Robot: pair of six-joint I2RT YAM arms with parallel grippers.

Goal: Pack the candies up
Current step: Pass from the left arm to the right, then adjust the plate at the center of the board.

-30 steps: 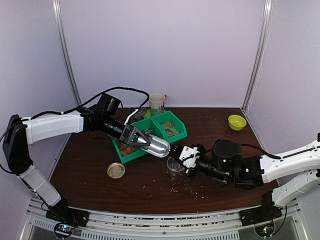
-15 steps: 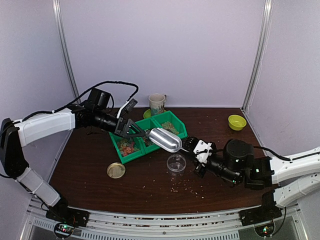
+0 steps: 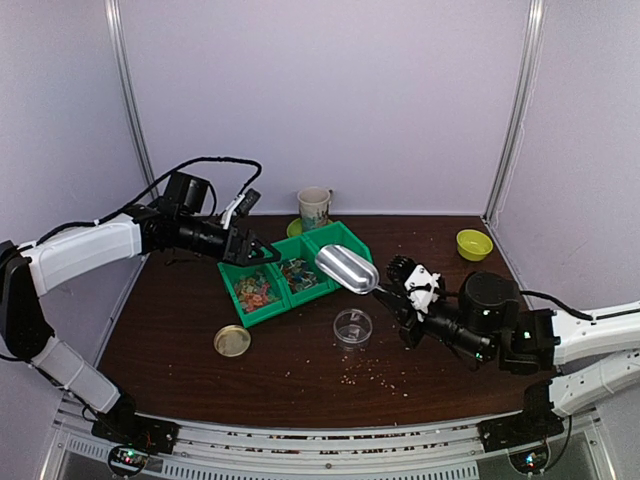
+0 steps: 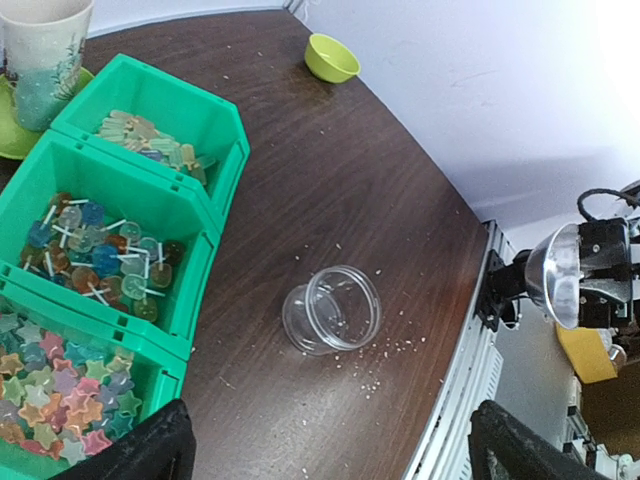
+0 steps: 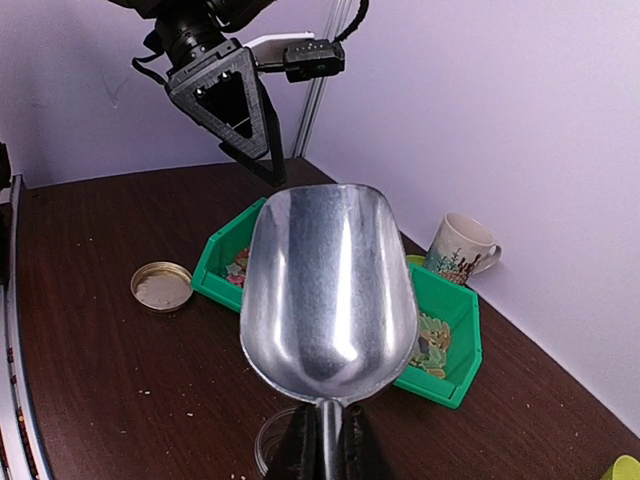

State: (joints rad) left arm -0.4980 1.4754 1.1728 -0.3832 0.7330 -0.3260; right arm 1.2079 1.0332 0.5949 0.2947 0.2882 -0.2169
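Note:
The candies (image 4: 95, 262) lie as small mixed-colour pieces in three green bins (image 3: 262, 312); they also show in the top view (image 3: 258, 290). My right gripper (image 5: 325, 428) is shut on the handle of an empty metal scoop (image 5: 330, 290), held up above the table right of the bins (image 3: 347, 268). A clear open jar (image 3: 352, 326) stands on the table below the scoop; it also shows in the left wrist view (image 4: 331, 309). My left gripper (image 3: 246, 250) is open and empty, above the left bin, its fingers (image 4: 140, 455) spread wide.
A round tan lid (image 3: 232, 341) lies left of the jar. A mug (image 3: 314, 207) stands behind the bins. A yellow-green bowl (image 3: 474, 244) sits at the back right. Tiny crumbs (image 3: 375, 375) are scattered in front of the jar.
My left gripper has come off the scoop and drawn back to the left. My right gripper has carried the scoop to the right and away from the left bins.

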